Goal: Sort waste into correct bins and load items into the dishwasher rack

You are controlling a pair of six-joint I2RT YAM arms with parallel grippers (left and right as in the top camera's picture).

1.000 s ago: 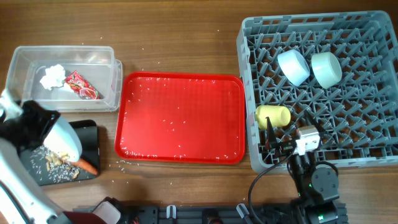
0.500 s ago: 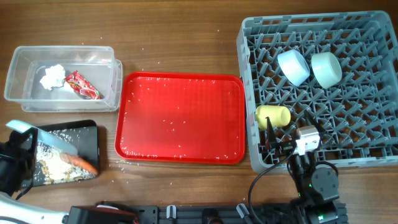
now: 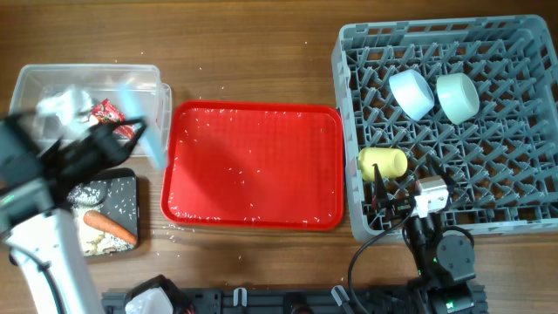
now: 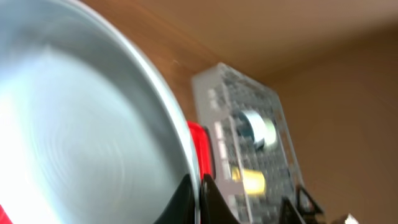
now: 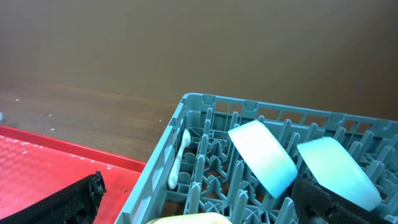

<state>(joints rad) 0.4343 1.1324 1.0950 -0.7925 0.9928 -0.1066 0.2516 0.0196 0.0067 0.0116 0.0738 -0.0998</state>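
Note:
My left gripper is shut on the rim of the large light-blue plate, held tilted and blurred above the clear tub's right end. In the left wrist view the plate fills the left side, with the jaws pinching its edge. The tub holds the white tissue and red wrapper. The carrot and beige scraps lie on the black tray. The grey rack holds the blue bowl, green bowl and yellow cup. My right gripper is open at the rack's front edge.
A flat red serving tray dotted with crumbs lies between the bins and the rack. The right wrist view shows the rack's wall, the blue bowl, the green bowl and the red tray's corner.
My left arm has swung the plate up from over the black tray toward the clear tub and the red tray's left edge. The carrot and scraps now lie uncovered. The right arm has not moved.

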